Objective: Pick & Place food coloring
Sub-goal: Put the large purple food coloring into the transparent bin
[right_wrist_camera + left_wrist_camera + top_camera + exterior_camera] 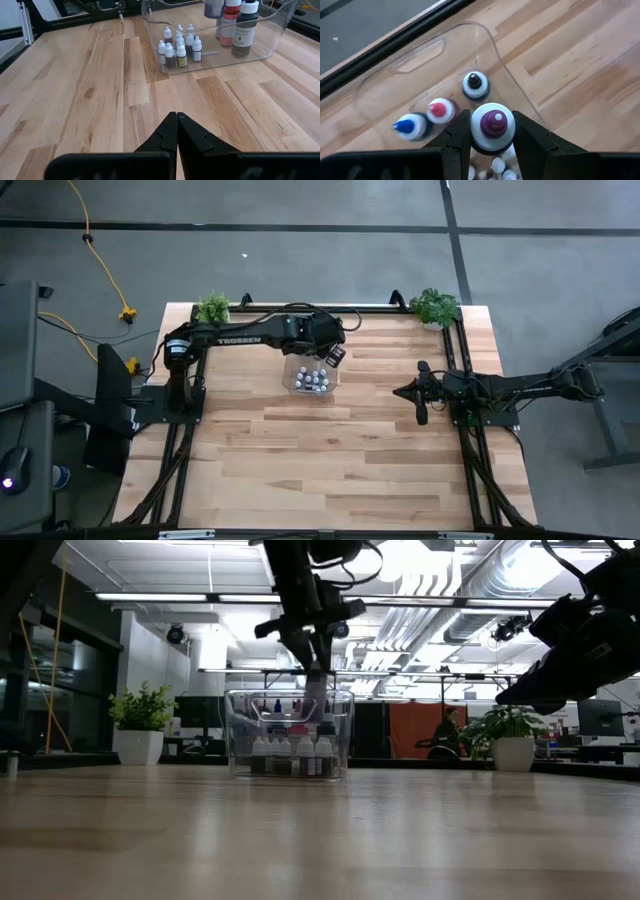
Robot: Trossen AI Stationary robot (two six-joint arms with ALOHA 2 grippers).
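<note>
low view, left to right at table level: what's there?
Left potted plant → clear plastic bin holding small food coloring bottles, with the left tool reaching down into it → right potted plant. The right tool hangs above that plant, off the table.

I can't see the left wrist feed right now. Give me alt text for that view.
The left tool is shut on a purple food coloring bottle with a white cap, held above the clear plastic bin. Deeper in the bin stand a red-capped bottle, a blue-tipped bottle and a black-tipped bottle; small white-capped bottles show between the fingers. The bin sits on the wooden table.
</note>
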